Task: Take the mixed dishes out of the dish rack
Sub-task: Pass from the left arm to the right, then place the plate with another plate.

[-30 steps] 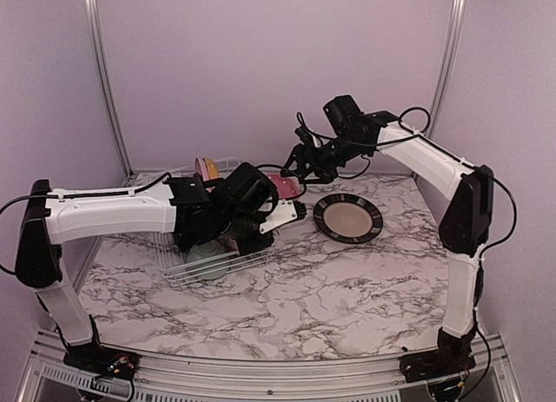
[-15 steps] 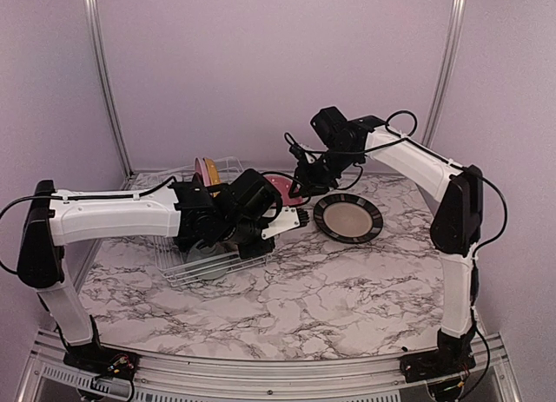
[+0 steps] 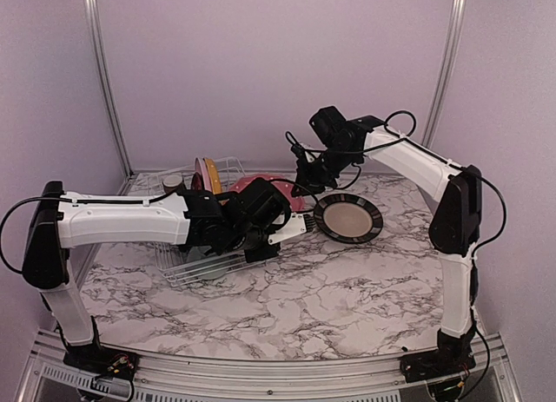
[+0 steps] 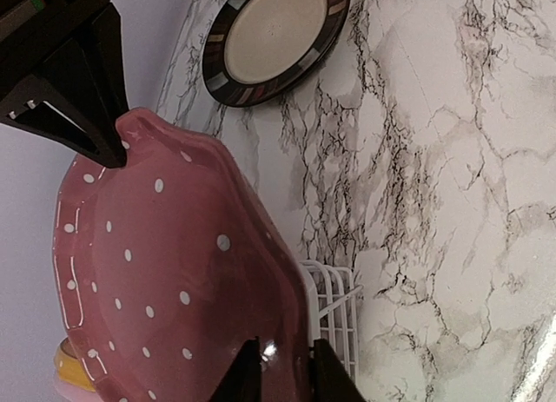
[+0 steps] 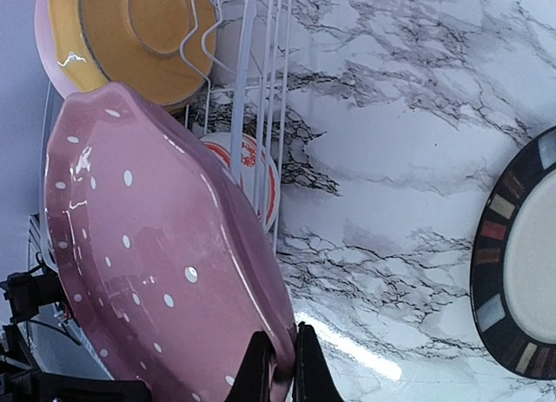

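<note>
The dotted dark red plate (image 4: 165, 280) is glossy, with a wavy scalloped rim and small white spots scattered over its face. It is off the table, tilted on edge at the right end of the dish rack (image 3: 204, 265), between the rack and the black-rimmed plate (image 3: 347, 218).

The right arm has it. The left gripper (image 4: 282, 369) is letting go of the rim on one side, a finger on each face. The right gripper (image 5: 282, 365) pinches the opposite rim.

In the right wrist view a yellow plate (image 5: 130, 37) stands upright in the white wire dividers, with a pink plate (image 5: 42, 24) just behind it. A white plate with red pattern (image 5: 256, 172) shows through the wires lower down.

The black-rimmed plate has a cream centre and coloured blocks around its border. It lies flat on the table, apart from the rack.

The table (image 3: 347, 289) is white marble with dark grey veining and reflects a patch of light. Pale lilac walls (image 3: 269, 63) close in the back and sides, joined by aluminium posts (image 3: 102, 81).
</note>
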Controlling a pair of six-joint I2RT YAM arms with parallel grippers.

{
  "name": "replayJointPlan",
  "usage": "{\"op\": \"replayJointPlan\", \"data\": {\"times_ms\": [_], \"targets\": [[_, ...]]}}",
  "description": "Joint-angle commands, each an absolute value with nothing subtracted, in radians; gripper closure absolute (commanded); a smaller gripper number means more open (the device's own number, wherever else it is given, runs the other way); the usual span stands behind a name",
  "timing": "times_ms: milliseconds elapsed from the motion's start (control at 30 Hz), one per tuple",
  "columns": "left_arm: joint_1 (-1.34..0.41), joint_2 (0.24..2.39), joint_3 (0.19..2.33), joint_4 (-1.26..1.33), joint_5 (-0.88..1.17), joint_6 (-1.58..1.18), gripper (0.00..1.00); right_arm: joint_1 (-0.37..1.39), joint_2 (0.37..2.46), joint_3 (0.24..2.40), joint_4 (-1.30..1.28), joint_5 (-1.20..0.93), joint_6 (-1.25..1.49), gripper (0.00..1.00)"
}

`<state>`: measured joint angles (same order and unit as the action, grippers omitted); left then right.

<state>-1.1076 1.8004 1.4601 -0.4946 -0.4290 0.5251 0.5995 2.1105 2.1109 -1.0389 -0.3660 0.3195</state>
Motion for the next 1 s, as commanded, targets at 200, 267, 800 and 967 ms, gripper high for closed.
{"op": "replayJointPlan", "data": {"times_ms": [200, 267, 800, 967], "targets": [[-1.098, 1.760, 1.499, -0.438, -0.516, 0.548, 0.24, 0.552, 2.058, 2.105, -1.007, -0.375, 0.317, 1.00], [-1.097, 1.751, 1.502, -0.426, -0.515, 0.543, 0.16, 0.535, 2.047, 2.090, -0.994, -0.383, 0.323, 1.00], [-1.040, 1.699, 1.534, -0.327, -0.456, 0.395, 0.01, 0.329, 1.892, 1.850, -0.824, -0.463, 0.387, 1.00], [-0.994, 1.671, 1.525, -0.302, -0.421, 0.300, 0.01, 0.259, 1.850, 1.796, -0.775, -0.492, 0.402, 1.00]]}}
